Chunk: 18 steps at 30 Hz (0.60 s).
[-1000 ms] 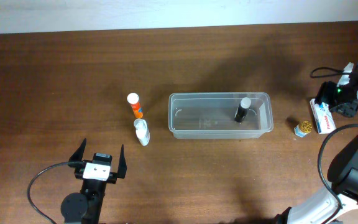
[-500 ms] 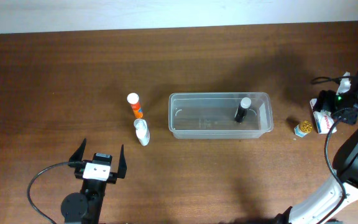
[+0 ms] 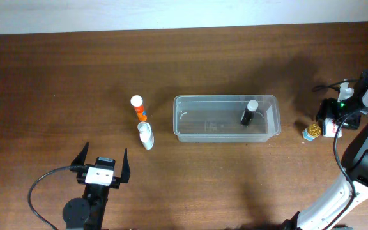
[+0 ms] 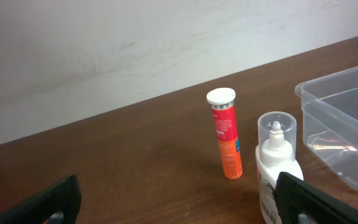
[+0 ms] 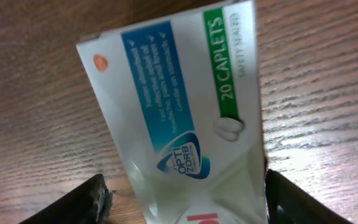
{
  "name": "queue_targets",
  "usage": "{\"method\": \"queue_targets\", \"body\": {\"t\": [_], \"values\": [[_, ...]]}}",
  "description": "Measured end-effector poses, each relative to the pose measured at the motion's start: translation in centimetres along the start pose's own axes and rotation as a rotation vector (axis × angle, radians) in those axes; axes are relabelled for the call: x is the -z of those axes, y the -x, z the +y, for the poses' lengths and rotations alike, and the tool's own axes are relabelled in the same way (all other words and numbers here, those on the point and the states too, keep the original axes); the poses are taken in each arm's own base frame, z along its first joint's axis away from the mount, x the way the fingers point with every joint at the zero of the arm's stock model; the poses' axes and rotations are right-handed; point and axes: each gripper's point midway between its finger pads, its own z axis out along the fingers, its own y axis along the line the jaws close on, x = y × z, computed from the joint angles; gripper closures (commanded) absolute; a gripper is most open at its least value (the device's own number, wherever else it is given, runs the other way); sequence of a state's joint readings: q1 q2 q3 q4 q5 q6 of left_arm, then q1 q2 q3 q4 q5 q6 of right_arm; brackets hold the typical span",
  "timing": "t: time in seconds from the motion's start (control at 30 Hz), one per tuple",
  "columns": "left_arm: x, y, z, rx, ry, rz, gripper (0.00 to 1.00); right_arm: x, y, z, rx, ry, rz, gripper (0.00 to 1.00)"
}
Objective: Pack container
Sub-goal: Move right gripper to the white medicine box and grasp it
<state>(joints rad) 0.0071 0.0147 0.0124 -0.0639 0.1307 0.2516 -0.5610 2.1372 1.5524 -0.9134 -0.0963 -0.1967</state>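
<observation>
The clear plastic container stands mid-table with a black bottle with a white cap upright inside it. Its corner shows in the left wrist view. An orange tube and a white squeeze bottle stand to its left, and both appear in the left wrist view, the tube and the bottle. My left gripper is open and empty, near the front edge. My right gripper is open and straddles a white caplet box lying flat on the table; its fingers are either side of the box.
A small gold-topped item sits just left of the caplet box, between it and the container. The right arm's cables loop along the right edge. A pale wall runs behind the table's far edge.
My right gripper has moved in from the far right and down over the caplet box, now covering part of it. The left arm and the other objects have not moved.
</observation>
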Motion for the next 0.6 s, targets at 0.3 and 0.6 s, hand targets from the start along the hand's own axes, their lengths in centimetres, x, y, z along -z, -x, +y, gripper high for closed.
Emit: {"method": "queue_targets", "body": {"t": [0.3, 0.6], "values": [[0.0, 0.0, 0.0, 0.000, 0.000, 0.000, 0.01, -0.1, -0.1, -0.3, 0.007, -0.016, 0.006, 0.56], [0.0, 0.0, 0.0, 0.000, 0.000, 0.000, 0.01, 1.3, -0.7, 0.0, -0.046, -0.006, 0.060, 0.61]]}}
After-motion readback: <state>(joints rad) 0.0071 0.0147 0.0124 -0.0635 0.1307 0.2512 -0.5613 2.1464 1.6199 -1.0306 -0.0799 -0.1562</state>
